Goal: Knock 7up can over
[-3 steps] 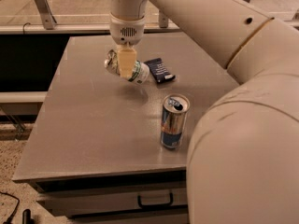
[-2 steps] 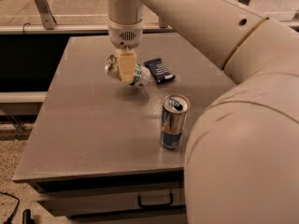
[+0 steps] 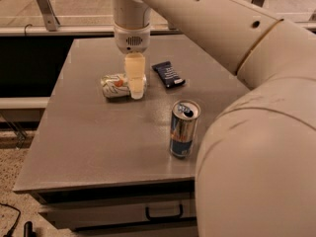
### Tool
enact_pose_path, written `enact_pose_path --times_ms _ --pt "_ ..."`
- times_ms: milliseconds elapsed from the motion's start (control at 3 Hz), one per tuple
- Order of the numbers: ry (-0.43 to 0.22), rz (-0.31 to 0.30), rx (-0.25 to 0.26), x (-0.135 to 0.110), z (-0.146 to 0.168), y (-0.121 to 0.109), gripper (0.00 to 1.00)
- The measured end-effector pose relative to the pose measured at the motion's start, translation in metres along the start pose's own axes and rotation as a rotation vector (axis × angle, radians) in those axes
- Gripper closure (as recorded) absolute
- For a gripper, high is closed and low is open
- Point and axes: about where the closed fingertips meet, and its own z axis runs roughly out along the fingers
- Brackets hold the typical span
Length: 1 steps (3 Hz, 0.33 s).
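Observation:
The 7up can is a short whitish-silver can with green lettering and a small orange spot. It lies on its side on the grey table, its length running left to right. My gripper hangs straight down from the arm and stands in front of the can's right end, its tip above the table top and at or touching the can.
A taller blue-and-silver can stands upright at the front right of the table. A dark flat packet lies right of the gripper. My arm's bulky links fill the right side. The table has a drawer handle below its front edge.
The 7up can was held tilted in the gripper before. It now lies flat on its side, shifted left. The gripper has opened fully.

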Motion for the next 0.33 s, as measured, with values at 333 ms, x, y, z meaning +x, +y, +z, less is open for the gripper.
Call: enact_pose_path --times_ms 333 --pt "0.000 0.000 0.000 0.0000 0.0000 0.0000 0.00"
